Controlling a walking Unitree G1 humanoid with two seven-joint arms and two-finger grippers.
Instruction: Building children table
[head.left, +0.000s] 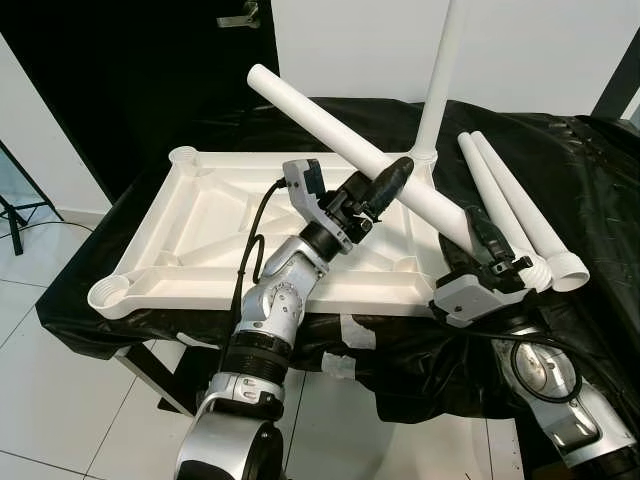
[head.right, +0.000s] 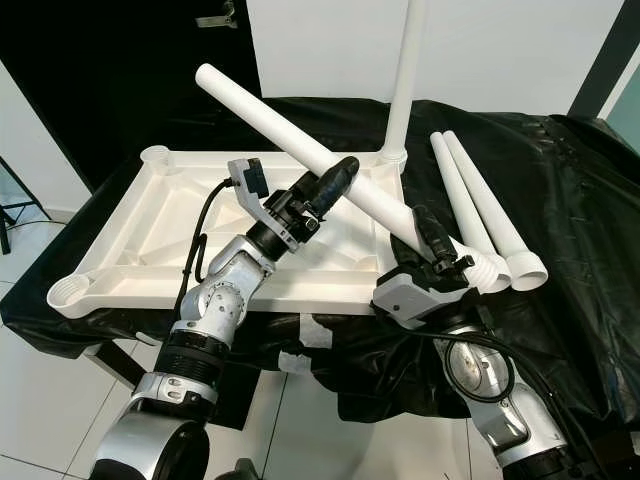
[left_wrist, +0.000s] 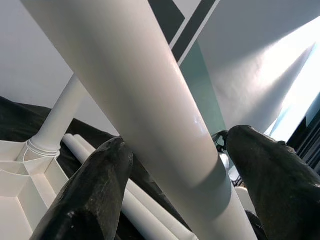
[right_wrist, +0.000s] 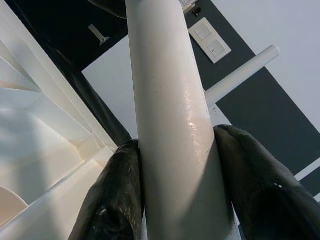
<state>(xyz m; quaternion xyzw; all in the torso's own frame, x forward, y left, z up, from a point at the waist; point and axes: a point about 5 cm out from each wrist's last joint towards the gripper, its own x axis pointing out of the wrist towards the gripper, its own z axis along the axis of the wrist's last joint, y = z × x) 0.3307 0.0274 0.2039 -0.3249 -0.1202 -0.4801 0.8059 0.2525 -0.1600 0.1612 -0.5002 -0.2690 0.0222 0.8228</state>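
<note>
Plain indoor room — white tiled floor (head.left: 40, 380), white walls (head.left: 540, 50), black-draped table (head.left: 600, 200), wall switch (right_wrist: 210, 41)

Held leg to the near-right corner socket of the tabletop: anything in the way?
Likely yes. The right pincer grips the held leg at its lower end, right over that corner of the tabletop. The left pincer is open around it mid-shaft. The socket itself is hidden.

White leg (head.left: 360, 150), white tabletop (head.left: 210, 215), black cloth (head.left: 580, 190).
</note>
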